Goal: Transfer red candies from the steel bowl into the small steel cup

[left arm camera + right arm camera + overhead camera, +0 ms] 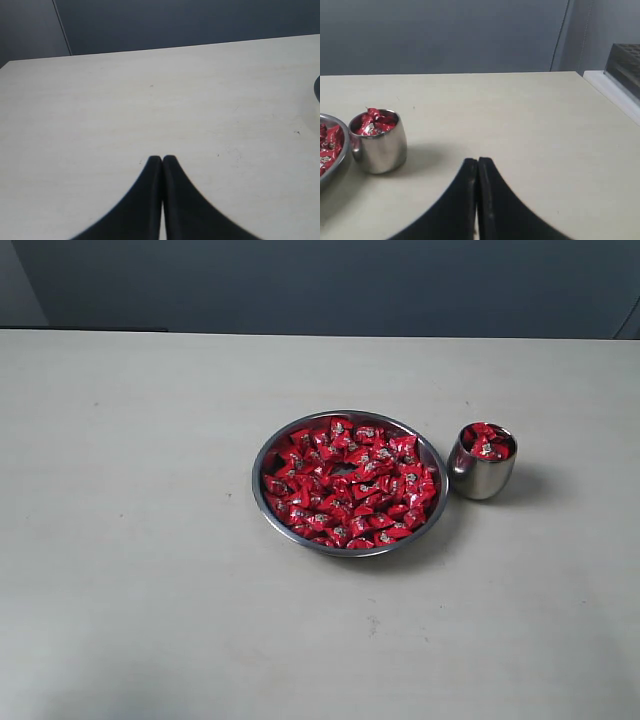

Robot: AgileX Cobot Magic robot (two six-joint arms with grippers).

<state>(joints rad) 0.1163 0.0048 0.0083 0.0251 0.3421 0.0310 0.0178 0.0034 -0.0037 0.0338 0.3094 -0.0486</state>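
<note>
Pale table (pixel 150 570) bears the steel bowl (pixel 262 462) of red candies (pixel 350 485); the small steel cup (pixel 480 478) just beside it looks heaped; left gripper (pixel 162 159) and right gripper (pixel 478 161) are pinched together, empty; probably between picks; the next one calls for jaws spread above the bowl.

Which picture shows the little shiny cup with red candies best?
The right wrist view: the small rounded polished steel cup sits close and whole, red candies heaped inside. The exterior view shows the cup whole but smaller. The left wrist view misses it.
</note>
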